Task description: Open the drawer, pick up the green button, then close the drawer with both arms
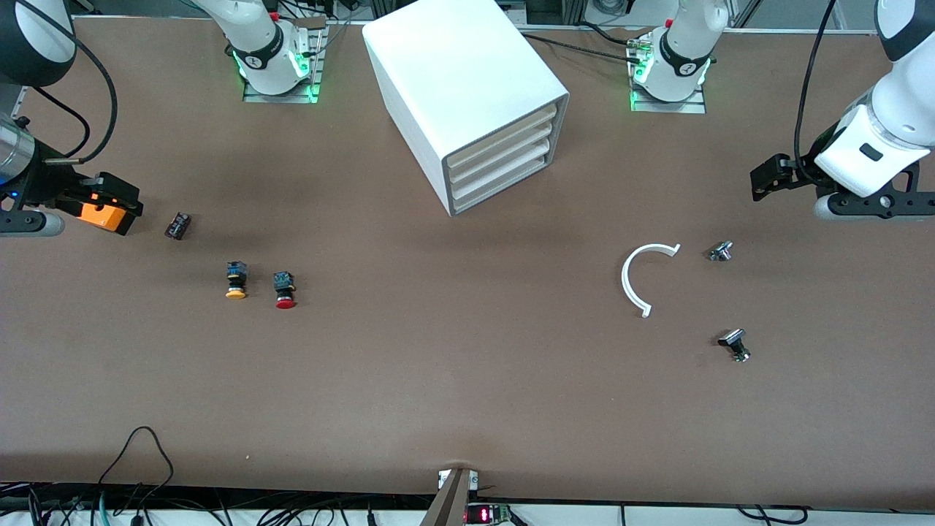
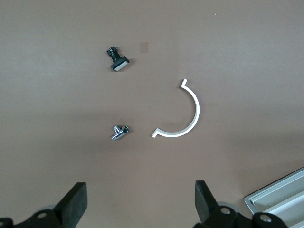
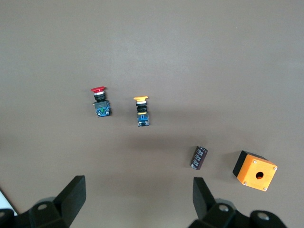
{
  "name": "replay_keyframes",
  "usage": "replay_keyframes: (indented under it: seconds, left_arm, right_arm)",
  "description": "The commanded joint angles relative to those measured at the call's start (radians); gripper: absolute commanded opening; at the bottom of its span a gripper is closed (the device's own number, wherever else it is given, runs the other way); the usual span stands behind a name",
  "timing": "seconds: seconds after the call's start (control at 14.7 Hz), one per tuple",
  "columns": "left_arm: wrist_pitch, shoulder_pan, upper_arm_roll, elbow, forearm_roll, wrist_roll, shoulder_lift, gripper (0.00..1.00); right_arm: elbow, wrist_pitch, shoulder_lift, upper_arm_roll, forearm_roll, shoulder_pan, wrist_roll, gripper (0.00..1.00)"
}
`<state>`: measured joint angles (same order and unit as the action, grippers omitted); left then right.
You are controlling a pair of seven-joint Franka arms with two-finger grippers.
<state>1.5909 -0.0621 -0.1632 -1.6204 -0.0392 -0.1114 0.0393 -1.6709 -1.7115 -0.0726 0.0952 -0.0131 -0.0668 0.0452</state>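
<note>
1. The left gripper (image 2: 140, 204), with black fingers spread wide and nothing between them, hangs in the air over the left arm's end of the brown table (image 1: 467, 380). Below it lie a white curved plastic half-ring (image 1: 643, 277), a small chrome fitting (image 1: 721, 251) and a black-and-silver switch part (image 1: 735, 343).
2. The right gripper (image 3: 137, 202) is likewise fully open and empty, over the right arm's end. Under it sit an orange-and-black box with a round hole (image 3: 255, 171) and a small dark cylinder (image 3: 199, 157); a yellow-capped button (image 3: 141, 111) and a red-capped button (image 3: 99, 102) lie a little past those.
3. The white boxy cabinet (image 1: 467, 88) stands between the 2 arms, well apart from both grippers. Its lowest cream-fronted plastic drawer (image 1: 504, 184) is shut, as are the 3 above it.
4. The green-capped button is nowhere visible; presumably it is inside the shut drawer.
5. Handling, as a judgement: the drawer looks light and smooth, so the cabinet may slide when pulled. 1 gripper should brace the cabinet body while the other hooks the front lip. The button, small and rigid, should be pinched across its body.
</note>
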Motion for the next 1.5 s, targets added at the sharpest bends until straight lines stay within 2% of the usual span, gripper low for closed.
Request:
replay_keyframes:
  seconds: [0.0,0.48,0.61,0.75,0.96,1.09,1.3,1.43]
  left_arm:
    - [-0.020,-0.004,-0.004,0.031,0.016,0.022,0.021,1.00]
    - [-0.048,-0.002,-0.006,0.016,0.021,0.022,0.086,1.00]
    - [-0.092,-0.002,-0.007,0.014,0.076,0.025,0.125,1.00]
    - [-0.104,-0.005,-0.007,0.005,0.171,0.024,0.180,1.00]
    - [-0.094,0.010,-0.013,-0.053,0.243,0.029,0.243,1.00]
    - [-0.085,0.008,-0.035,-0.102,0.368,0.029,0.290,1.00]
    - [0.001,0.008,-0.048,-0.211,0.580,0.044,0.358,1.00]
    - [0.082,0.021,-0.087,-0.272,0.663,0.172,0.405,1.00]
  right_arm:
    - [0.002,0.000,0.001,-0.008,-0.001,0.007,-0.002,1.00]
    - [0.002,-0.016,-0.045,-0.006,0.001,0.012,-0.001,1.00]
    - [0.002,-0.055,-0.065,-0.006,0.001,0.010,-0.001,1.00]
    - [0.003,-0.077,-0.091,-0.006,0.001,0.007,-0.004,1.00]
    - [0.003,-0.077,-0.128,-0.011,0.002,0.004,0.002,1.00]
    - [0.025,-0.077,-0.162,-0.014,0.001,0.001,0.010,1.00]
    - [0.072,-0.065,-0.181,-0.022,-0.013,-0.024,0.009,1.00]
    - [0.074,-0.063,-0.184,-0.020,-0.016,-0.047,0.001,1.00]
